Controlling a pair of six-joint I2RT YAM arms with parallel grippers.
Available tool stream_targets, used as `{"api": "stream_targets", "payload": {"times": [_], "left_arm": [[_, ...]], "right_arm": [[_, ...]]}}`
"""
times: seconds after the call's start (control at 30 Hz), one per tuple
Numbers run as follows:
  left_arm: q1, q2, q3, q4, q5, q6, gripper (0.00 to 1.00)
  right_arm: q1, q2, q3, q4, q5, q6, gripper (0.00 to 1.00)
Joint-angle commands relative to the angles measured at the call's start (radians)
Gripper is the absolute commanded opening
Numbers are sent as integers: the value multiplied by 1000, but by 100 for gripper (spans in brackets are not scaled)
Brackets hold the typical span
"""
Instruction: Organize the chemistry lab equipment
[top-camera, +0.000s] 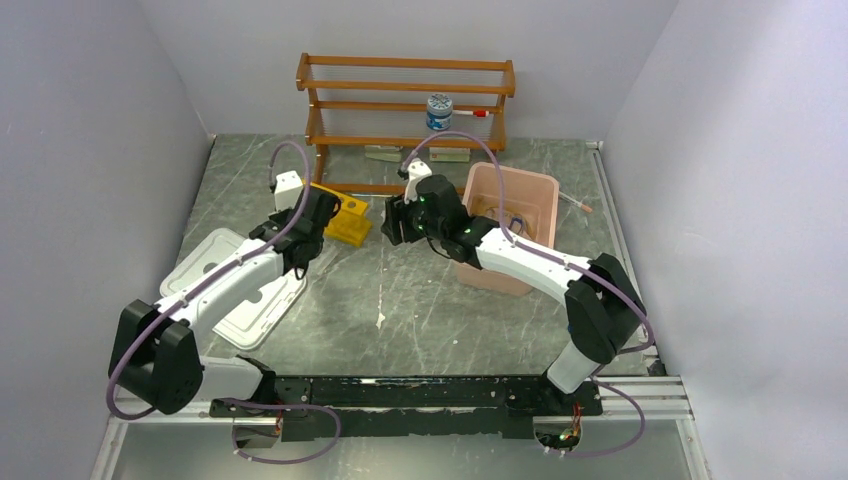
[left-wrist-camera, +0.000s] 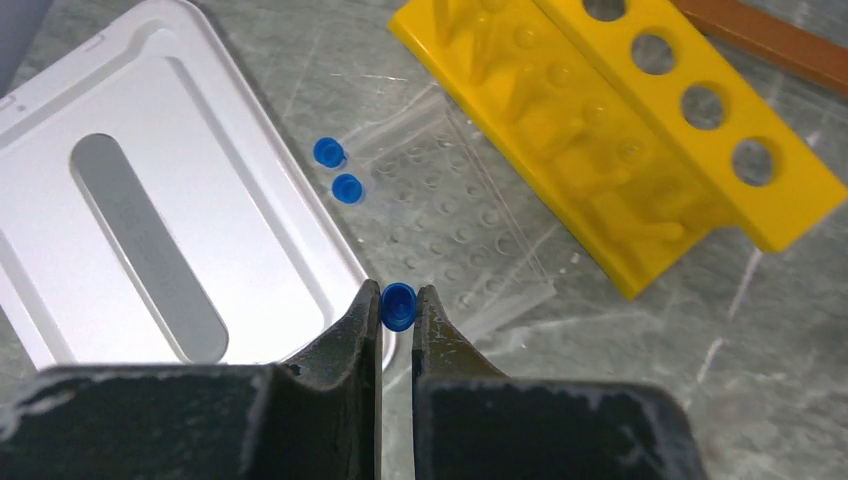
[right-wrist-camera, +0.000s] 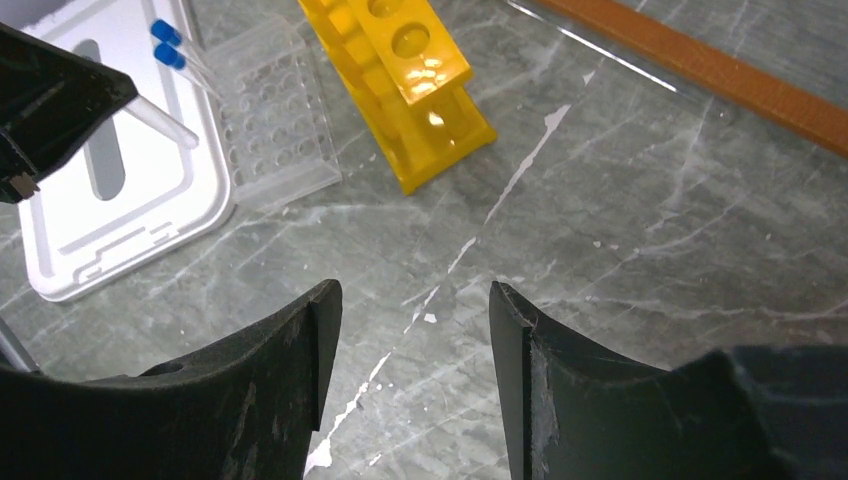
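My left gripper (left-wrist-camera: 399, 296) is shut on a small clear tube by its blue cap (left-wrist-camera: 399, 310), over the edge of a white lid (left-wrist-camera: 150, 230). In the right wrist view the held tube (right-wrist-camera: 165, 122) sticks out of that gripper. Two more blue-capped tubes (left-wrist-camera: 338, 170) stand in a clear rack with holes. The yellow test-tube rack (left-wrist-camera: 620, 130) lies beyond it, also seen from above (top-camera: 346, 221). My right gripper (right-wrist-camera: 415, 300) is open and empty above bare table, right of the yellow rack (right-wrist-camera: 400, 80); from above it (top-camera: 392, 222) faces the left gripper (top-camera: 322, 215).
A pink bin (top-camera: 535, 190) stands under the right arm. A wooden shelf (top-camera: 405, 100) at the back holds a white-lidded jar (top-camera: 439, 112). The white lid (top-camera: 235, 285) lies at the left. Grey walls close in both sides.
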Motion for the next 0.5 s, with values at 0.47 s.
{"api": "stream_targets", "payload": {"times": [0.47], "left_arm": [[64,99,-62,249,-79,72,5]], "right_arm": [[-16,58,42,-67,1,28,59]]}}
